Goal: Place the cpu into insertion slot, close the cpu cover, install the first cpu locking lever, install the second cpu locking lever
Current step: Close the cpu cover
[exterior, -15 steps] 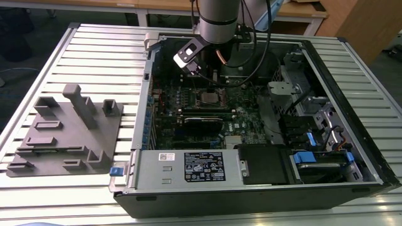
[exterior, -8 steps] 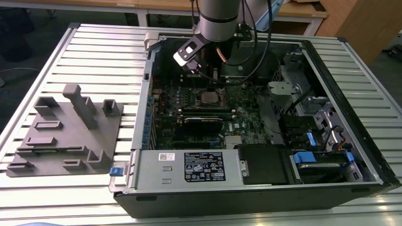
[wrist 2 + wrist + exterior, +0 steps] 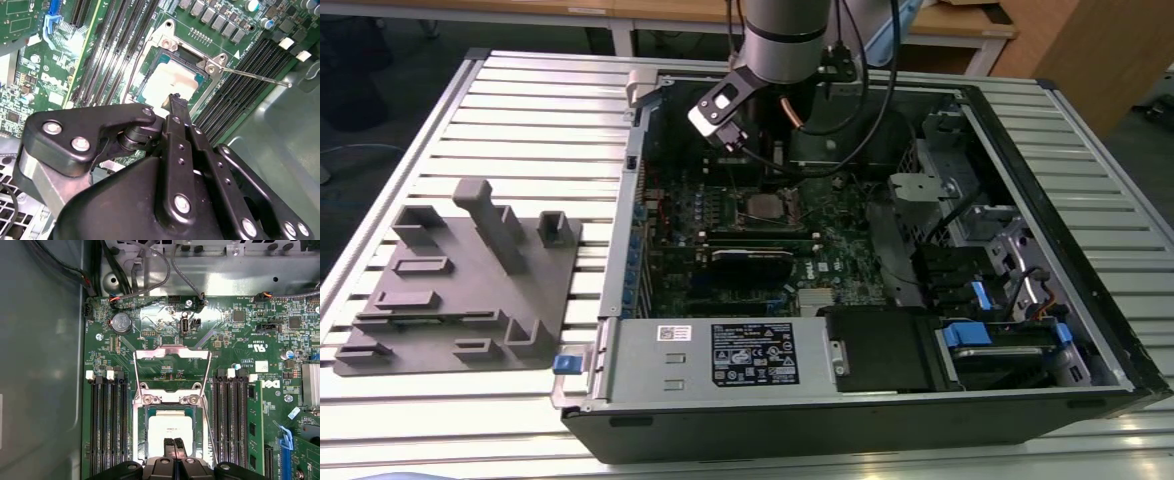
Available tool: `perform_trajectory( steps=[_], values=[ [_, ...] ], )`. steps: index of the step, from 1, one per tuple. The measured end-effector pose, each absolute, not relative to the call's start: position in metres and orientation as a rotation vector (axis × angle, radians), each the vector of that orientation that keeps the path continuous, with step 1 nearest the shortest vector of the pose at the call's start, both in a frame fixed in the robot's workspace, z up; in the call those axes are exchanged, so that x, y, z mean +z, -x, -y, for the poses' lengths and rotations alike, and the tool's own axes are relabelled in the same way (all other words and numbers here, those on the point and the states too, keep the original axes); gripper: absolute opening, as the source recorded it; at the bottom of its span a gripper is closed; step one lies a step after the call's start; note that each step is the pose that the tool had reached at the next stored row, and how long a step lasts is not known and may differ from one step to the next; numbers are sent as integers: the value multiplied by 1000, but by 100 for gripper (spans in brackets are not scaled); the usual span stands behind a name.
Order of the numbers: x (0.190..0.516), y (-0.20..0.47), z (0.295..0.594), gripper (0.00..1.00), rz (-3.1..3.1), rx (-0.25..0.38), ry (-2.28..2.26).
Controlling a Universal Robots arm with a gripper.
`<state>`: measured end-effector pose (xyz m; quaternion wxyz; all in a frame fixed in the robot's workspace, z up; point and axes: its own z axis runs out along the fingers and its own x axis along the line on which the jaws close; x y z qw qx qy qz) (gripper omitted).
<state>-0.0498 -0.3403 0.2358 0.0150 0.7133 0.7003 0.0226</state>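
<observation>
The fingers (image 3: 170, 446), pressed together, hang right over the cpu (image 3: 170, 427), which lies seated in the insertion slot (image 3: 137, 420). Behind it the cpu cover (image 3: 172, 353) stands open, and a thin locking lever (image 3: 255, 76) sticks out sideways, all inside the computer case (image 3: 854, 420) on the table (image 3: 480, 110).

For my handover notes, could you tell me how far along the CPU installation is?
Done: the cpu lies in the insertion slot. In hand: the gripper is poised over it. Left: the cpu cover stands open, and a locking lever sticks out unlatched.
</observation>
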Motion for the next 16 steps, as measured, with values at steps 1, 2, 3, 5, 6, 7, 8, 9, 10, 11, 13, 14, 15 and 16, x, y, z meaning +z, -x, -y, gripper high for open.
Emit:
perform_trajectory(
  steps=[1, 2, 3, 5, 6, 7, 8, 9, 10, 11, 13, 14, 15, 16],
  values=[
    [236, 50, 340, 11, -2179, 70, -2220],
    [236, 50, 340, 11, -2179, 70, -2220],
    [236, 50, 340, 11, -2179, 70, -2220],
    [236, 50, 340, 11, -2179, 70, -2220],
    [236, 50, 340, 11, -2179, 70, -2220],
    [237, 50, 340, 11, -2179, 69, -2220],
    [238, 50, 340, 11, -2179, 69, -2220],
    [238, 50, 340, 11, -2179, 70, -2220],
    [239, 50, 340, 11, -2179, 70, -2220],
    [241, 50, 340, 11, -2179, 70, -2220],
    [244, 50, 340, 11, -2179, 70, -2220],
    [246, 50, 340, 11, -2179, 70, -2220],
    [249, 50, 340, 11, -2179, 70, -2220],
    [252, 50, 340, 11, -2179, 70, -2220]
  ],
)
